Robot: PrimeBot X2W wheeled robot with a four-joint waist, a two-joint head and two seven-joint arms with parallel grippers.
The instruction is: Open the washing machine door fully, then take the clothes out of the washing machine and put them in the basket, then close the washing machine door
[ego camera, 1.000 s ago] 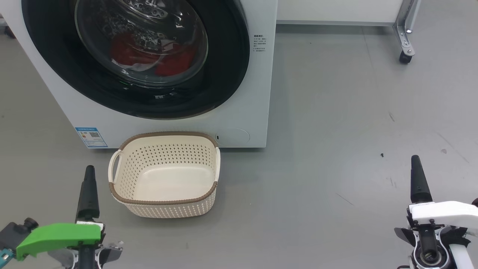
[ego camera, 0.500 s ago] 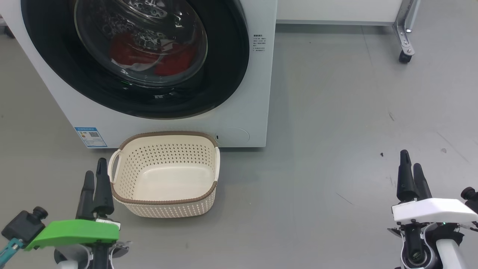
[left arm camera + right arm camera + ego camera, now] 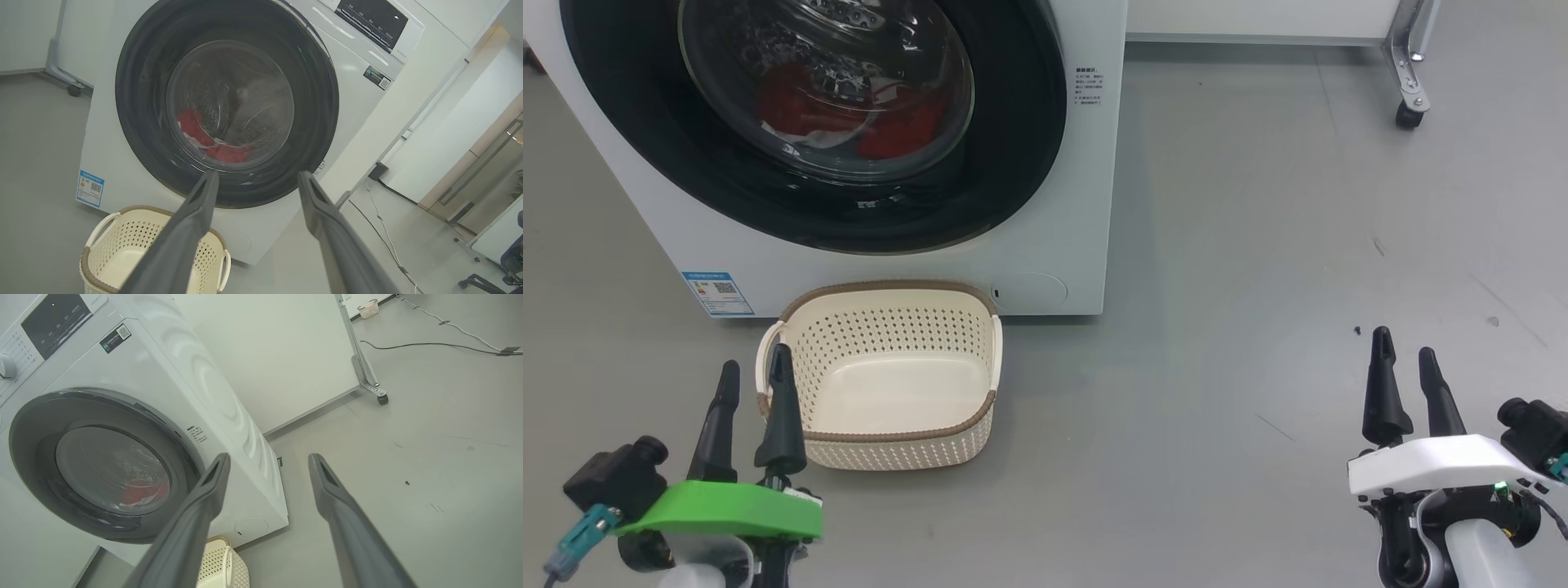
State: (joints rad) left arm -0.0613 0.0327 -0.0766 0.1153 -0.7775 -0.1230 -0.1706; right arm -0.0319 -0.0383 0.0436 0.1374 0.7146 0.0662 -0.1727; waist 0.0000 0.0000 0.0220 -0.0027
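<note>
While the washing machine door (image 3: 1013, 163) stands shut straight ahead of my left end effector (image 3: 757, 358), it lies well to the left of my right end effector (image 3: 1404, 341), so I judge the left nearer. Both gape open, empty; the clothes (image 3: 898, 131) lie beyond the door, shut inside.

No wording is legible. The washing machine (image 3: 1078, 204) carries a blue label (image 3: 90, 188) with a QR code, left of the fingers (image 3: 196, 220) of the left gripper (image 3: 258, 175). A dark QR sticker (image 3: 376, 77) sits up and right of their tips (print too small). A block of small dark print (image 3: 197, 435) stands just beyond the right gripper (image 3: 269, 457).
</note>
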